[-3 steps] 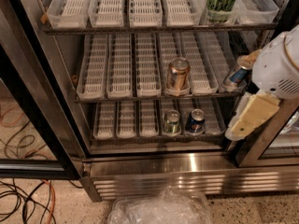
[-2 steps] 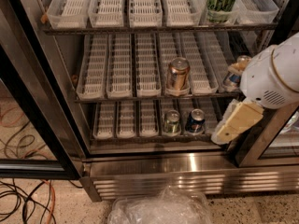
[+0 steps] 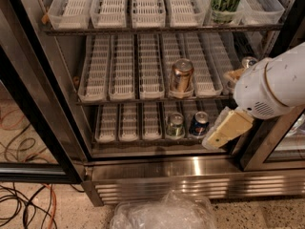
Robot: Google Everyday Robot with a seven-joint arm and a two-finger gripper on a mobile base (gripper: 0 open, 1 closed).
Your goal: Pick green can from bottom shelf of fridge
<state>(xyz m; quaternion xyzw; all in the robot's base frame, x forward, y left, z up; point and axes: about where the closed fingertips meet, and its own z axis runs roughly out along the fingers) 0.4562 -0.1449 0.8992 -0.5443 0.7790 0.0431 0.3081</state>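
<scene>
The green can (image 3: 175,125), likely light, rigid and slick, stands at the front edge of the bottom shelf (image 3: 129,124) beside the blue can (image 3: 198,123), best pinched across its sides; the gripper (image 3: 225,131), fully open, hangs off the shelf's front-right corner.

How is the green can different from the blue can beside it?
The green can has dull green sides; the blue can has dark blue sides. The green can sits on the left, the blue can on the right, nearer the gripper, which hangs at the right end of the bottom shelf. Both are short, upright and silver-topped.
</scene>
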